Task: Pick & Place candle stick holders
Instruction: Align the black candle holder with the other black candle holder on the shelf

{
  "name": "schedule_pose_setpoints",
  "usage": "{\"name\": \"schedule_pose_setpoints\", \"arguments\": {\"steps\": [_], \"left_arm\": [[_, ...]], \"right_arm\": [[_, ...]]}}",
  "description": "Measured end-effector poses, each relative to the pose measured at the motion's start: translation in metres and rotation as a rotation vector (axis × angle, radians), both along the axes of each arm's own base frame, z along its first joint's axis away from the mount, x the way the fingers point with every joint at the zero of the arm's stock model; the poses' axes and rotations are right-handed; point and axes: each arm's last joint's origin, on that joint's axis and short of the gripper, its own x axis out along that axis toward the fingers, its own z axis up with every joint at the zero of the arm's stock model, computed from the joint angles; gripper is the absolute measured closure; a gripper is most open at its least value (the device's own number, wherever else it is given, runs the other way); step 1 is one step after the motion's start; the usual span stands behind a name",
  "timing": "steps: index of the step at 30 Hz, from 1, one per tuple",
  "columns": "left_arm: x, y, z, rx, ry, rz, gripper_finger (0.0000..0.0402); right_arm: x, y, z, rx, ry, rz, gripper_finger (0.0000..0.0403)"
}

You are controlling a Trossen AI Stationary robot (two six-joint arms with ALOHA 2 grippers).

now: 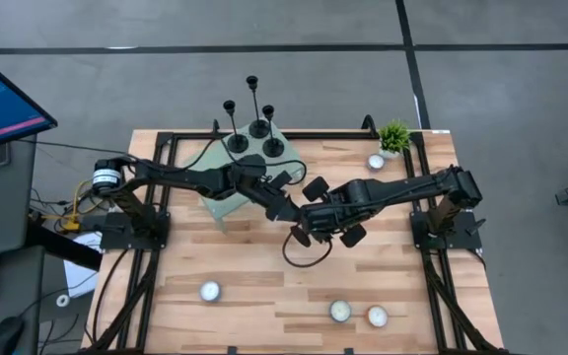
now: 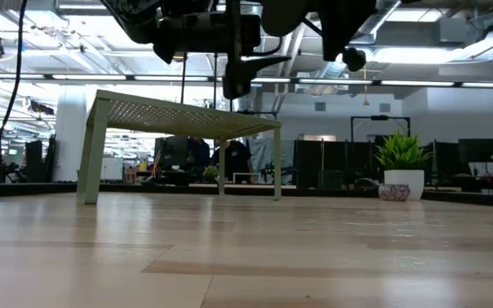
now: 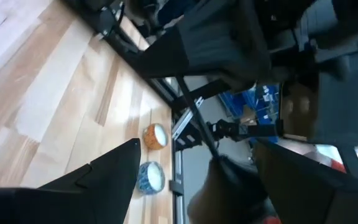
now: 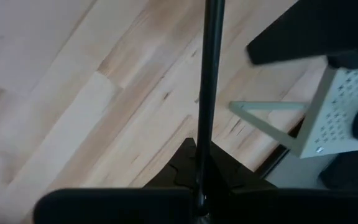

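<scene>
Right gripper [image 4: 197, 180] clamped on candle stick holder stem [image 4: 209, 74], mid-table above the wood; left gripper [image 3: 194, 168] spread wide just beside it.

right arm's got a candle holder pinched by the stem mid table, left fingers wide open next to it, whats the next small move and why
Probably close the left gripper on the candle stick holder. The right gripper is shut on its thin stem above the table, and the left fingers stand open to either side of that stem, which looks like a handover. Three holders already stand on the green stand on the left arm's side.
</scene>
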Motion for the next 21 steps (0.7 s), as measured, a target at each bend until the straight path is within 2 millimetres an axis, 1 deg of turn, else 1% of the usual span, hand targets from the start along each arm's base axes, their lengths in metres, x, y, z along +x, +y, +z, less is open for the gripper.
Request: {"name": "schedule_pose_setpoints", "arguments": {"steps": [6, 12, 15, 18, 21], "left_arm": [[0.005, -0.006, -0.003, -0.023, 0.026, -0.014, 0.0089], [0.015, -0.012, -0.001, -0.037, 0.025, -0.031, 0.0089], [0.016, -0.012, -0.002, -0.044, 0.030, -0.032, 0.0091], [0.016, -0.012, -0.002, -0.046, 0.031, -0.031, 0.0104], [0.016, -0.012, -0.001, -0.062, 0.037, -0.031, 0.0134]], "right_arm": [[0.005, 0.000, 0.001, -0.005, -0.046, 0.031, 0.0403], [0.009, 0.000, 0.002, -0.012, -0.082, 0.042, 0.0403], [0.009, 0.000, 0.002, -0.016, -0.083, 0.044, 0.0403], [0.010, 0.001, 0.002, -0.015, -0.088, 0.043, 0.0403], [0.010, 0.001, 0.002, -0.017, -0.092, 0.043, 0.0403]]}}
